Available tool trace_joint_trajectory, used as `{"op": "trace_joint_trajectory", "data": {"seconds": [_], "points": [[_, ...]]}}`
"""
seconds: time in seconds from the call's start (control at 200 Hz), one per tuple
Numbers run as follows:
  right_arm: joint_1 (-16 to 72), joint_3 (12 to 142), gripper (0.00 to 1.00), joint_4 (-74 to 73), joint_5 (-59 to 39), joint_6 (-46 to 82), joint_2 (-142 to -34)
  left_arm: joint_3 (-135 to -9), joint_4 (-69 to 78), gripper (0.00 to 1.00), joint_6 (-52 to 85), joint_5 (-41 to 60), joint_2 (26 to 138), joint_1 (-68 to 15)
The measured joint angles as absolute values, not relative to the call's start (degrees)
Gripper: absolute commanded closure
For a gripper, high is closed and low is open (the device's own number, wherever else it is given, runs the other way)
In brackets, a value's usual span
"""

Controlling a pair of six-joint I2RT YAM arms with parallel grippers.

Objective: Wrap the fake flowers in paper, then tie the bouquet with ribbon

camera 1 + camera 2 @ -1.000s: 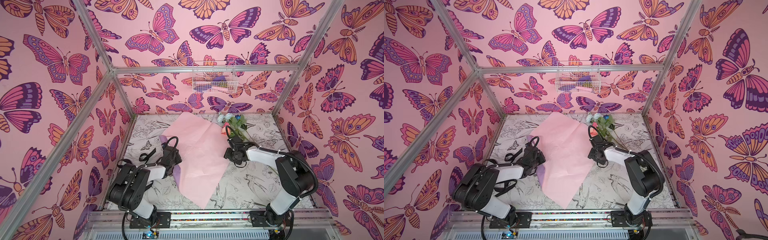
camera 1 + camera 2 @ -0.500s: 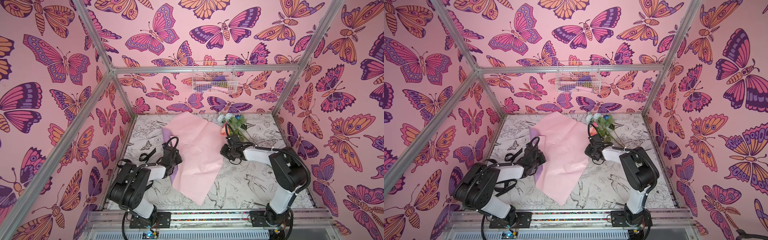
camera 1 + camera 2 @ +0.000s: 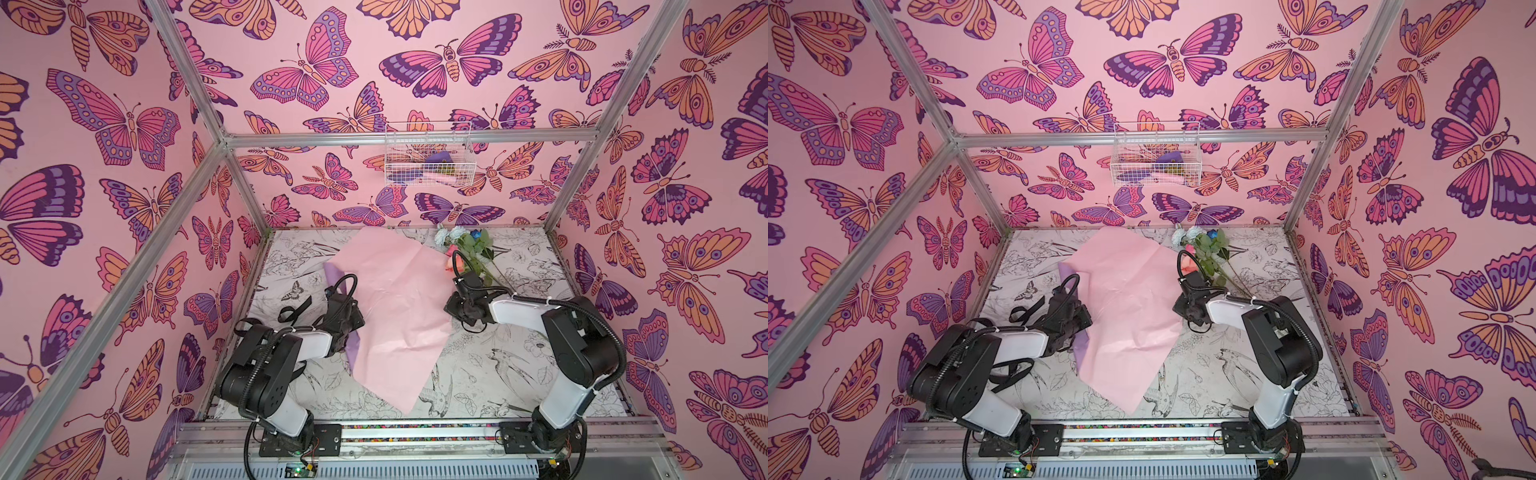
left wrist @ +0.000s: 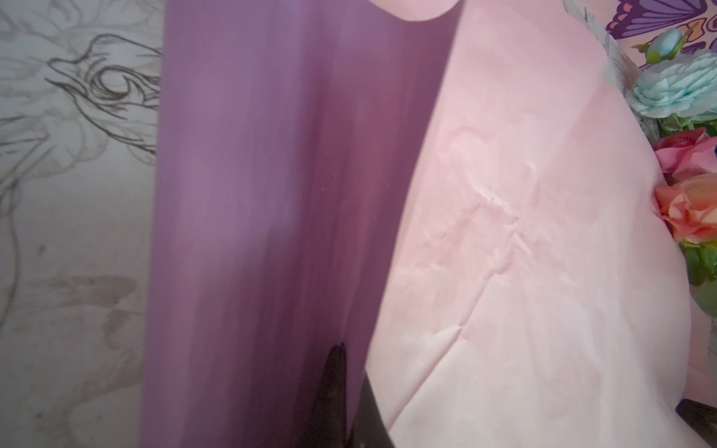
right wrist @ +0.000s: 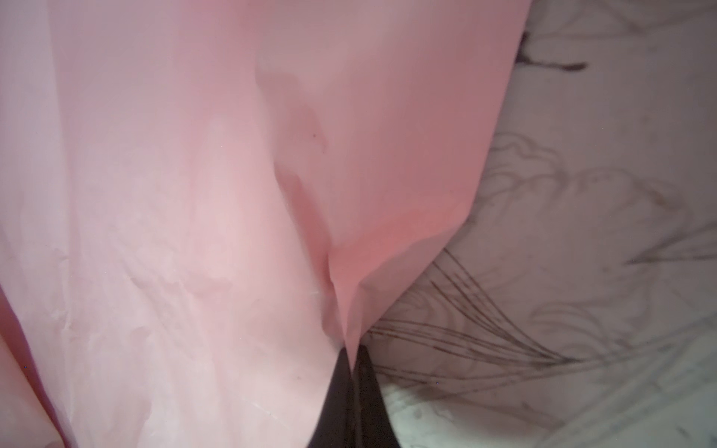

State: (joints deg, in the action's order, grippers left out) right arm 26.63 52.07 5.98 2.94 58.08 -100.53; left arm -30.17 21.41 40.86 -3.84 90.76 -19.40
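On the table [image 3: 498,374], printed with black-line drawings, a pink sheet of wrapping paper [image 3: 395,307] is spread across the middle in both top views [image 3: 1125,307]. A lilac sheet [image 3: 356,351] is seen beneath it, showing only along its left edge.

The left claw [image 3: 349,322] is set at that left edge. In the left wrist view its two dark fingers [image 4: 333,388] are seen closed, with the meeting edges of the lilac sheet [image 4: 252,194] and the pink paper [image 4: 523,232] pinched between them.

The right claw [image 3: 451,309] is placed at the paper's right edge. In the right wrist view it [image 5: 351,372] is shown closed on a fold of the pink paper [image 5: 174,194], which is drawn up into a sharp crease at the fingertips and lifted off the table there.

The flowers [image 3: 469,249] are laid at the far right of the table, just beside the paper's far right edge and beyond the right claw, not wrapped; coral, pale blue and blue blooms are turned toward the back wall [image 3: 1208,249]. They are also caught past the paper's edge in the left wrist view [image 4: 690,155].

A black ribbon [image 3: 295,309] is seen lying left of the left claw. A wire basket [image 3: 428,124] is hung on the back wall.
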Motion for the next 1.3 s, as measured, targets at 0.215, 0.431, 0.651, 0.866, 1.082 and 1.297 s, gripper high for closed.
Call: {"op": "trace_joint_trajectory", "data": {"seconds": [0.215,0.431,0.651,0.866,1.082,1.297], "points": [[23.8,45.9,1.0,5.8,3.5,60.4,-95.2,-30.4,21.4,1.0,40.1,-2.8,90.9,-19.4],[19.7,40.5,1.0,7.2,4.0,60.9,-89.4,-32.0,21.5,1.0,39.4,-0.9,91.1,-19.4],[17.6,39.5,0.98,9.6,4.0,59.4,-87.6,-30.6,21.9,0.99,39.9,-1.0,89.2,-19.4],[17.6,40.8,0.66,10.4,2.9,57.5,-88.1,-25.3,18.2,0.54,42.1,-4.6,77.1,-19.4],[17.7,41.0,0.49,16.0,2.8,55.1,-85.4,-24.9,7.9,0.24,42.8,-9.4,61.8,-19.4],[17.7,43.2,0.45,28.4,6.2,50.7,-76.2,-26.2,-5.1,0.01,41.6,-11.6,49.7,-19.4]]}}
